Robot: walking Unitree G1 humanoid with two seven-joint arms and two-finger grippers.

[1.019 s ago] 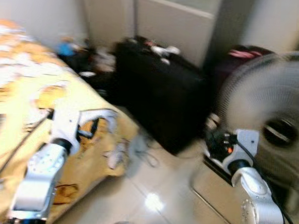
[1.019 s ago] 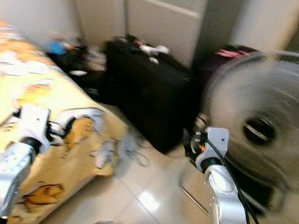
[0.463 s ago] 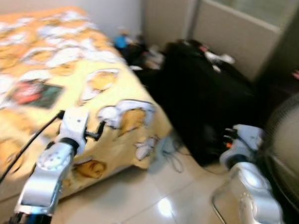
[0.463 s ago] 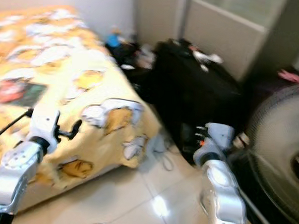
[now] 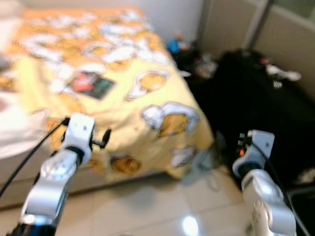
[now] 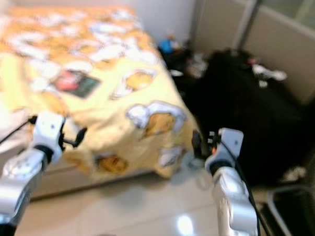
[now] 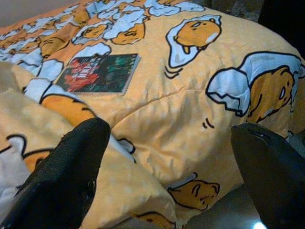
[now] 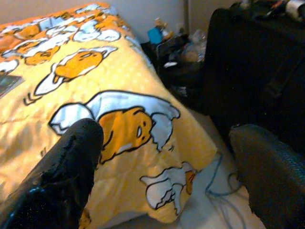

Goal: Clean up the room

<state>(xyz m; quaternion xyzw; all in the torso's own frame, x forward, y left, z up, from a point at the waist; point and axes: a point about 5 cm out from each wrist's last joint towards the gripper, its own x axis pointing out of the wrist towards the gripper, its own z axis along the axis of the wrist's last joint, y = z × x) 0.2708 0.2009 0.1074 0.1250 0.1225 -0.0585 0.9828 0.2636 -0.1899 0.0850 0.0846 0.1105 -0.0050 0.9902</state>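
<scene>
A bed with a yellow cartoon-print blanket (image 5: 122, 85) takes up the left and middle. A dark flat book (image 5: 92, 85) lies on top of it, also seen in the left wrist view (image 7: 100, 73). My left gripper (image 7: 174, 157) is open and empty, held in the air before the bed's near corner. My right gripper (image 8: 167, 162) is also open and empty, over the blanket's hanging corner and the floor. A black suitcase (image 5: 258, 96) stands at the right. The head views are blurred.
Small clutter (image 5: 194, 59) is piled in the far corner between bed and suitcase. A loose cable (image 8: 224, 186) lies on the shiny tiled floor (image 5: 158, 212) by the bed corner. A dark fan base (image 6: 295, 207) is at the lower right. White bedding (image 5: 11, 122) lies at the left.
The whole view has swung left: the fan has slid out of the picture and much more of the bed shows. Both arms keep the same raised pose.
</scene>
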